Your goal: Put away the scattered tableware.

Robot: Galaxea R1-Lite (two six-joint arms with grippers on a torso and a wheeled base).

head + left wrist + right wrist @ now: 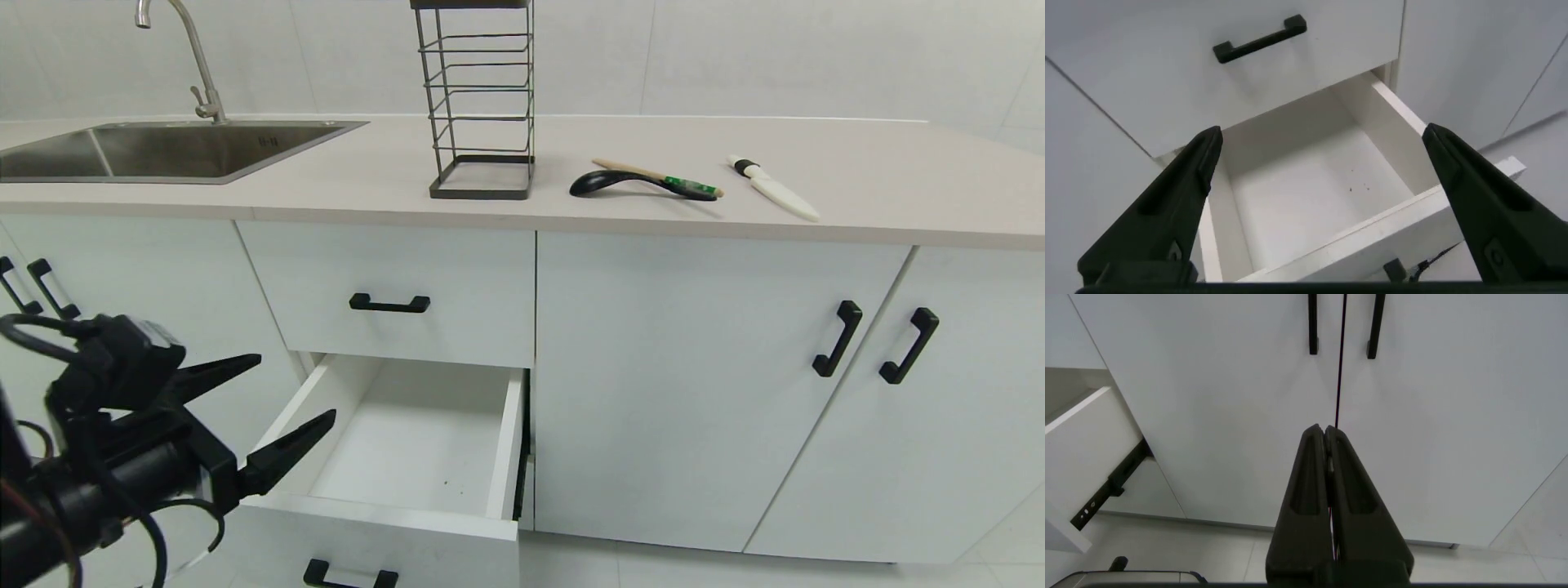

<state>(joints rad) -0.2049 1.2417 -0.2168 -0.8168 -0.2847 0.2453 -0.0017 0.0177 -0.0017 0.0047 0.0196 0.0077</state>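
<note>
Left tool (297, 385) wide open, empty

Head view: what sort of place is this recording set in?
Most likely a kitchen: a steel sink with a faucet is set into the counter, white cabinets and an open drawer sit below, and a spoon and knife lie on the counter.

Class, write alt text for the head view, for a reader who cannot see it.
The left tool, open, hovers by a pulled-out white drawer. On the counter above lie a black spoon, a wooden stick and a white knife.
</note>
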